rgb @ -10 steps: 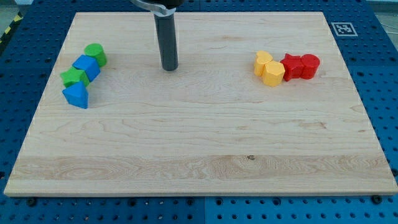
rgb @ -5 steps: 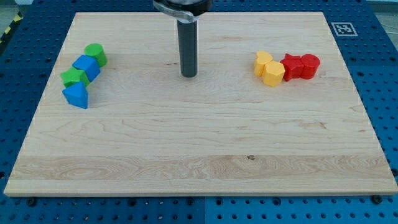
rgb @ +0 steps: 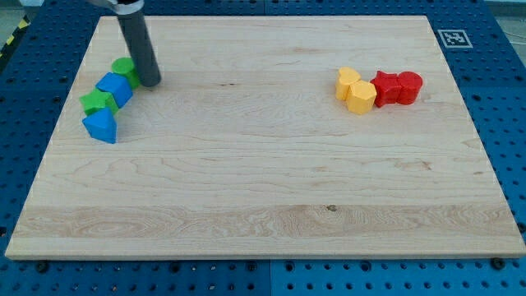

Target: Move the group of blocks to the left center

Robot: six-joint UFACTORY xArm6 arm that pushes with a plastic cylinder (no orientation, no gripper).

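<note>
The group sits at the counter's [rgb: 246, 189] left, a bit toward the top: green block [rgb: 123, 67], blue block [rgb: 113, 87], green block [rgb: 97, 103], blue block [rgb: 100, 126], in a slanted line. My tip [rgb: 150, 80], a plain rod with nothing to open, is just right of the top green block.

A robotics lab bench: a pale wooden board [rgb: 263, 189] lies on a blue perforated mounting table [rgb: 501, 99], with a black-and-white fiducial marker [rgb: 450, 37] at the board's upper right corner.

Wooden board [rgb: 263, 189], green-blue block cluster [rgb: 108, 100] left, yellow-red cluster [rgb: 378, 89] right
</note>
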